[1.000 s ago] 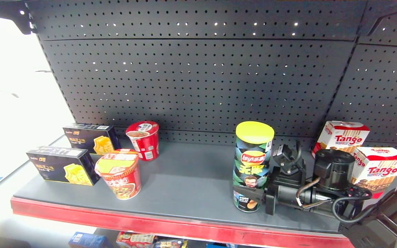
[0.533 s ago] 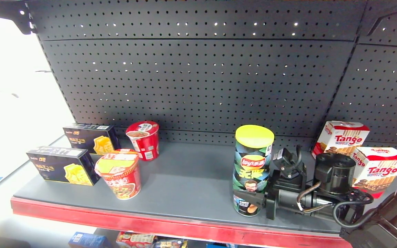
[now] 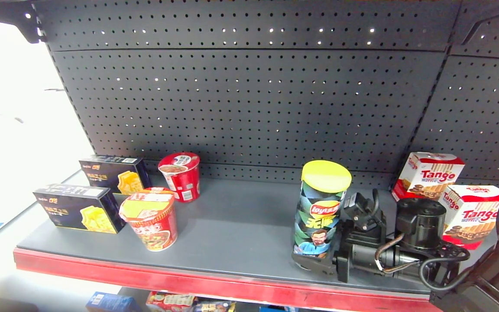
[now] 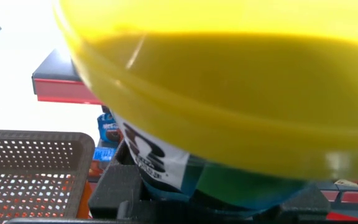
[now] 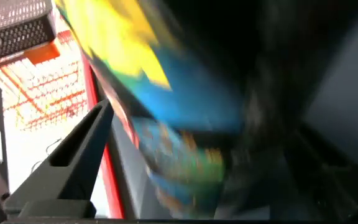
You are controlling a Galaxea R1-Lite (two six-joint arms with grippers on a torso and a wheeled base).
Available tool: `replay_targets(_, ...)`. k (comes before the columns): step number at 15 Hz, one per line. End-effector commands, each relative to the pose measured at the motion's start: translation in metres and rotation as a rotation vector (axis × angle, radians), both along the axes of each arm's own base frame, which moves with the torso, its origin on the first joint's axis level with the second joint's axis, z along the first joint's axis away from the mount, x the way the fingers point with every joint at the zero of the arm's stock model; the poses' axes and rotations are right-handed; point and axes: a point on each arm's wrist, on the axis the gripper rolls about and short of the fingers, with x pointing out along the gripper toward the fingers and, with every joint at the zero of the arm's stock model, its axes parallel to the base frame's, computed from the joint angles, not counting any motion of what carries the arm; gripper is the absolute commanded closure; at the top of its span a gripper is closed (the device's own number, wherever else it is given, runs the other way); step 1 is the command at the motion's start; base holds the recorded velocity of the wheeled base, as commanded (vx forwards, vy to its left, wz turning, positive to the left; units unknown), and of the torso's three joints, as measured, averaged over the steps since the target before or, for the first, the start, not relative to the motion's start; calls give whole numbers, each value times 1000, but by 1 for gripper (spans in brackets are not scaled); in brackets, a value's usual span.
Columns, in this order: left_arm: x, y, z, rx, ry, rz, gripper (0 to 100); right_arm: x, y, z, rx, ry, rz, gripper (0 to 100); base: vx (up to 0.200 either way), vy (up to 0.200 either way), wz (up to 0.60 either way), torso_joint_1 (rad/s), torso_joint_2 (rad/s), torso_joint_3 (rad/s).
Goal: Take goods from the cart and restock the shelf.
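A chip can sits very close to the lens, its yellow lid spreading across the upper part of the picture, with a white label and blue-green body below. The left gripper has its black jaws pressed against either side of the body. Beyond are a dark mesh basket, a red shelf edge and blue packages beneath it.
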Motion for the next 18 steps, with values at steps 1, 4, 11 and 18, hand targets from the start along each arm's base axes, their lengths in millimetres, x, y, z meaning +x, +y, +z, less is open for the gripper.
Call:
replay_targets(1,0,0,0,0,-2,0,100,-6,-8,0,2,-4,-12,0,0,0,0,0,0,0)
replay_targets(4,0,0,-3,-1,0,0,100,-12,-15,1,24,-44,-20,0,0,0,0,0,0,0)
replay_targets(11,-3,1,-4,-1,-6,2,100,-25,-15,5,27,-50,1,0,0,0,0,0,0,0)
replay_targets(18,-2,1,-5,0,1,2,100,-33,-14,6,24,-45,19,0,0,0,0,0,0,0)
